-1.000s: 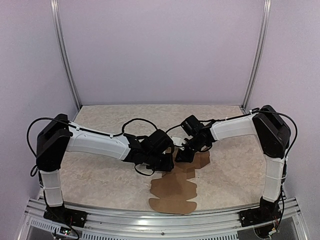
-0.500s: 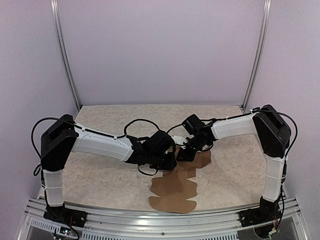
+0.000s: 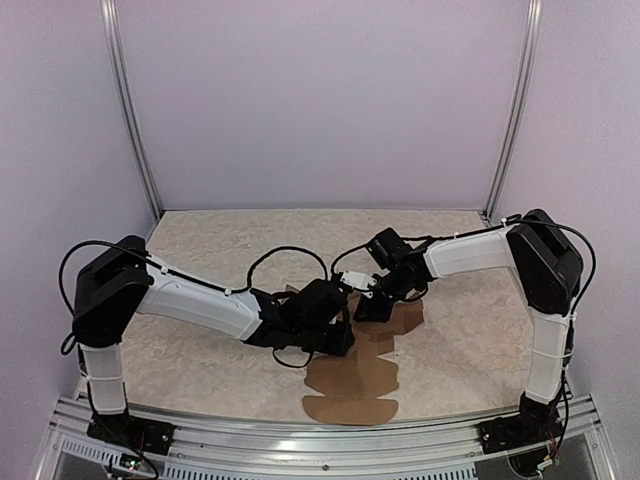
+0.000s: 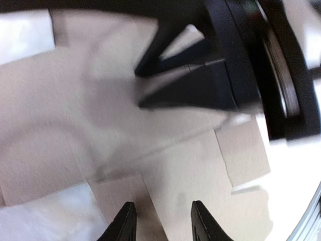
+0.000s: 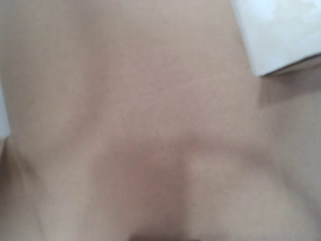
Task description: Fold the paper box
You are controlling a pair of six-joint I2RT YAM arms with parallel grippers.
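Right hand (image 3: 372, 310), grip unreadable, should pin the paper box (image 3: 350, 385) at 12 o'clock while the part-open, empty left hand (image 4: 163, 206) lifts its 10 o'clock edge.

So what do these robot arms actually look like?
The left arm and right arm have smooth white shells with chunky black housings at the joints. Thin black cables loop loosely along them. The left gripper and right gripper are mostly black, each with two slim tapered fingers. No markings are legible.
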